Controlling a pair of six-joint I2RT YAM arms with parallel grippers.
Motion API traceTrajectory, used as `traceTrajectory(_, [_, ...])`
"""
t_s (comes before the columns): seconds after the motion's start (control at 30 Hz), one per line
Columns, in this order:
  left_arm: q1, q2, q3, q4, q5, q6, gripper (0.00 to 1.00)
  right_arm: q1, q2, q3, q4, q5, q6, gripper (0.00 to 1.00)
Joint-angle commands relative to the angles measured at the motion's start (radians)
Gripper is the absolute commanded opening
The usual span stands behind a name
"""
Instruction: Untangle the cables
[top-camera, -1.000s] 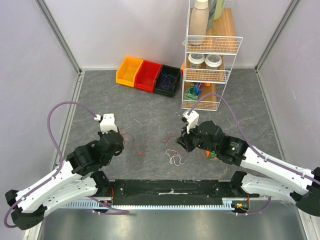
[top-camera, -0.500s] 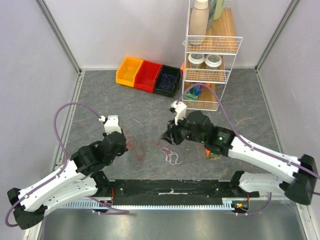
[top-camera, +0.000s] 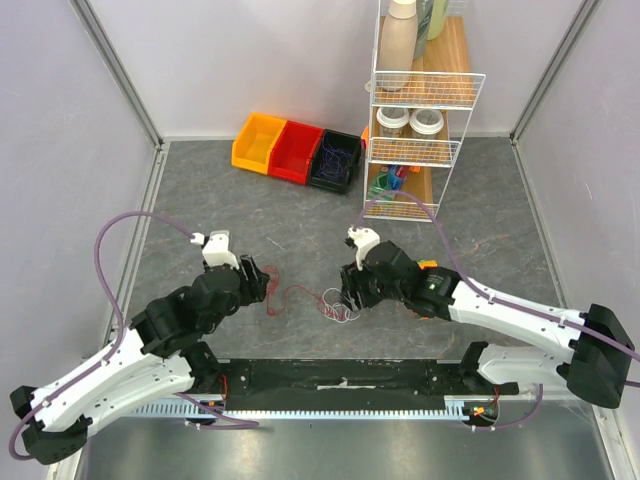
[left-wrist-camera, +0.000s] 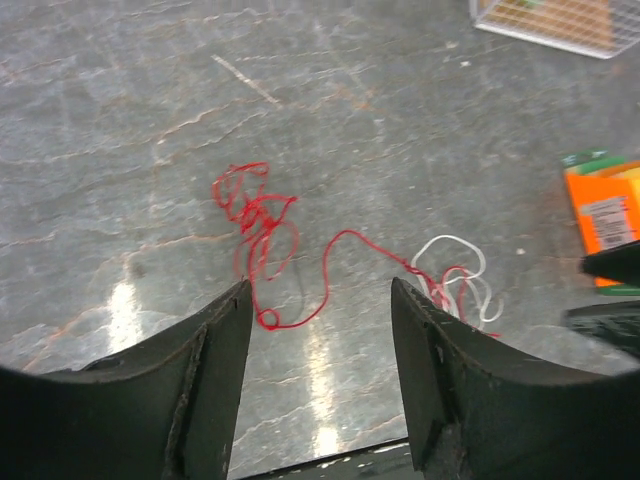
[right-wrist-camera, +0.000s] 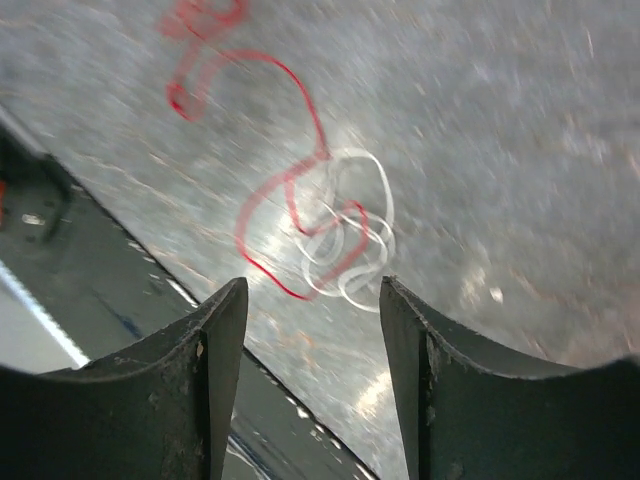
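red cable (left-wrist-camera: 258, 215) and white cable (right-wrist-camera: 345, 262) are lying snagged at mid near edge of worktop (top-camera: 250, 210). left end effector (left-wrist-camera: 320, 290) and right end effector (right-wrist-camera: 312, 290) are hovering apart, empty. looking limp, light, thin; favouring pinching the free red run.

Open table (top-camera: 250, 215) around cables (top-camera: 335, 305), wire rack (top-camera: 415, 150), bins (top-camera: 295, 150) — well behind

Counted on worktop (top-camera: 200, 190): 2 loose cables, namely 1 red cable (left-wrist-camera: 262, 225) and 1 white cable (left-wrist-camera: 462, 285), tangled together at one end.
3 bins in a row: 1 orange bin (top-camera: 258, 142), 1 red bin (top-camera: 295, 152), 1 black bin (top-camera: 335, 160). Dark wires (top-camera: 332, 158) bundled in the black one, number not countable.
1 wire rack (top-camera: 425, 90); at least 2 bottles (top-camera: 398, 35) in view on top tier, 2 white-lidded jars (top-camera: 391, 121) one tier down.
1 orange box (left-wrist-camera: 605, 205).
2 arms (top-camera: 130, 360), 2 purple hoses (top-camera: 110, 235), 2 end effectors: left end effector (left-wrist-camera: 318, 290), right end effector (right-wrist-camera: 312, 290).
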Motion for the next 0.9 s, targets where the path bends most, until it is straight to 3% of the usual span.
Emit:
traceTrajectory(0.0, [0.003, -0.013, -0.036, 0.178, 0.121, 0.054, 0.65, 0.005, -0.027, -0.112, -0.036, 0.133, 0.093, 0.62])
traceTrajectory(0.1, [0.003, 0.036, -0.071, 0.314, 0.275, 0.112, 0.66, 0.003, -0.001, -0.146, 0.014, 0.165, 0.172, 0.61])
traceTrajectory(0.27, [0.003, 0.221, -0.053, 0.432, 0.448, 0.154, 0.62, 0.002, 0.114, -0.166, 0.102, 0.128, 0.158, 0.52])
traceTrajectory(0.47, [0.003, 0.514, 0.021, 0.606, 0.638, 0.249, 0.62, 0.000, 0.073, -0.248, 0.221, 0.133, 0.211, 0.42])
traceTrajectory(0.57, [0.009, 0.649, 0.050, 0.657, 0.620, 0.275, 0.66, -0.005, 0.056, -0.279, 0.274, 0.124, 0.311, 0.41])
traceTrajectory(0.67, [0.018, 0.735, 0.076, 0.667, 0.578, 0.269, 0.62, -0.006, 0.039, -0.324, 0.350, 0.115, 0.405, 0.40])
traceTrajectory(0.87, [0.026, 0.703, 0.023, 0.723, 0.575, 0.241, 0.59, -0.006, 0.043, -0.362, 0.446, 0.098, 0.440, 0.40])
